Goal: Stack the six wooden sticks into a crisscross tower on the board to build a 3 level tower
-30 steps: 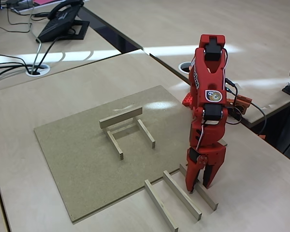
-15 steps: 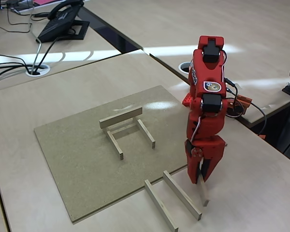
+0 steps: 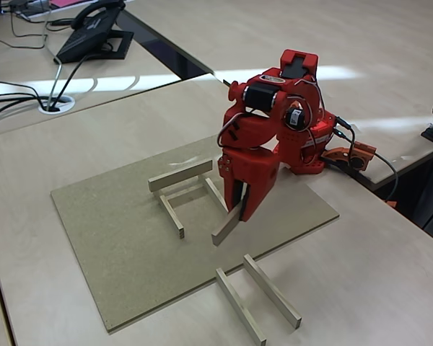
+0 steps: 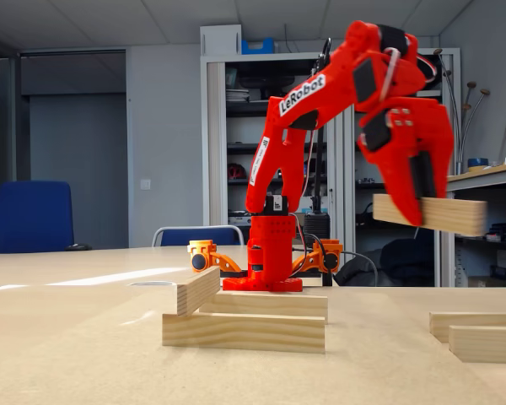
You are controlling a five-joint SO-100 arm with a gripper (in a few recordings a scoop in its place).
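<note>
On the board [image 3: 123, 238] three sticks form the start of the tower [image 3: 187, 194]: two lie parallel, one on the left [image 3: 171, 215] and one on the right [image 3: 216, 197], and a third [image 3: 180, 175] crosses their far ends, resting on top of them. In the low fixed view the same stack [image 4: 244, 316] sits left of centre, with the crossing stick [image 4: 196, 289] pointing toward the camera.

Right of the tower, the red arm [image 3: 281, 122] bends forward over the board. Its gripper [image 3: 240, 207] points down and pinches a fourth stick [image 3: 226, 228] between its fingers, which close on the stick's middle. In the high fixed view this stick slants down to the left, near the right-hand stick of the tower. In the low view the gripper [image 4: 417, 198] holds the stick [image 4: 430, 213] well clear of the surface, roughly level, above and to the right of the stack.

Further right and nearer the camera, two sticks [image 3: 239, 306] [image 3: 272, 290] lie side by side, parallel, on the pale table [image 3: 375, 281] just off the board's edge. In the low view their ends [image 4: 481, 333] show at the right border.
</note>
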